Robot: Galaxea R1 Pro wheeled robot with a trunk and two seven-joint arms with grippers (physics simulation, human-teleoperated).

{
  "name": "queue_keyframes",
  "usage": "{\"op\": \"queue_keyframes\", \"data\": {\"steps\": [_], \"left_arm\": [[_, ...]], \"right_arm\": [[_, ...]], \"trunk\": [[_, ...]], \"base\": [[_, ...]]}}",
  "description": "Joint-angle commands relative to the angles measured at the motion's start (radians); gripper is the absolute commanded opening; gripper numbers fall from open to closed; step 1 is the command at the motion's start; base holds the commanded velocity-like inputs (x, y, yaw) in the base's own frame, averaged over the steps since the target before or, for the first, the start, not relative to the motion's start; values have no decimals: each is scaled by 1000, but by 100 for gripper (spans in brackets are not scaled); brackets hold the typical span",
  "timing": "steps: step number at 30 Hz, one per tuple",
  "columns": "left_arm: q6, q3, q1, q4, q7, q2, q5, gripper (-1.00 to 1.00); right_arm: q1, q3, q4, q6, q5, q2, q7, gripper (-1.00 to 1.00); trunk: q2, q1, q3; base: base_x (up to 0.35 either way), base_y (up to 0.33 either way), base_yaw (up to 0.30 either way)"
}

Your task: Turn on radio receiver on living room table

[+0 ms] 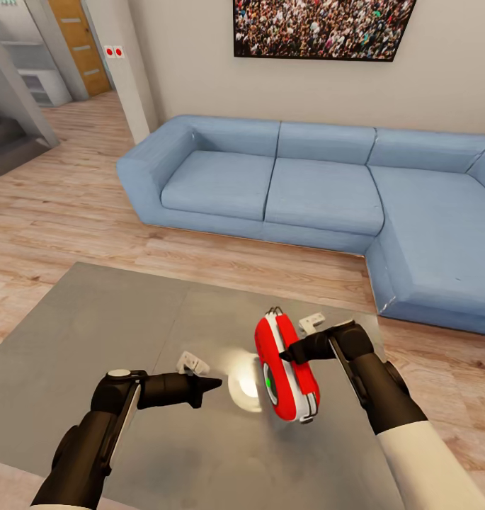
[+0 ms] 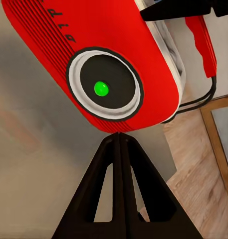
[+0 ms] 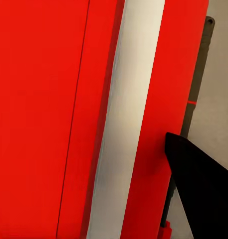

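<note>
- Left claw (image 1: 212, 386): hovers over the table (image 1: 93, 333), fingers pressed together into one point; holds nothing. It points toward the radio, a short gap away.
- Left claw, own camera (image 2: 118, 137): fingertips meet just under the radio's (image 2: 101, 59) round dial (image 2: 105, 89), where a green light (image 2: 101, 89) glows; whether tip and casing touch cannot be told.
- Radio (image 1: 286, 368): red with white trim, held up off the glossy grey top, between the two claws; dial faces the left claw.
- Right claw (image 1: 290, 352): grips the radio's upper edge. One finger lies across the red casing; the grip width cannot be told.
- Right claw's camera: red casing (image 3: 44, 119), white stripe (image 3: 126, 129) and one dark finger (image 3: 201, 186) at the casing's edge.
- Sofa (image 1: 299, 191): blue, L-shaped, beyond the table on wood floor (image 1: 72, 212).
- Wall picture (image 1: 320, 28): crowd photo, above the sofa.
</note>
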Motion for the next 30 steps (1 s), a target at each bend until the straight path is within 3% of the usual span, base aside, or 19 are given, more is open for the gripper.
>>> {"op": "queue_keyframes", "data": {"steps": [1, 10, 18, 30], "left_arm": [[0, 0, 0, 2, 0, 0, 0, -100], [0, 0, 0, 4, 0, 0, 0, -100], [0, 0, 0, 4, 0, 0, 0, -100], [0, -1, 0, 4, 0, 0, 0, -100]], "right_arm": [[0, 0, 2, 1, -10, 0, -1, -100], [1, 0, 7, 1, -12, 0, -3, -100], [1, -1, 89, 1, -10, 0, -6, -100], [1, 0, 93, 1, -9, 0, -8, -100]], "trunk": [[0, 0, 0], [0, 0, 0], [0, 0, 0], [0, 0, 0]], "base": [[0, 0, 0], [0, 0, 0], [0, 0, 0], [0, 0, 0]]}}
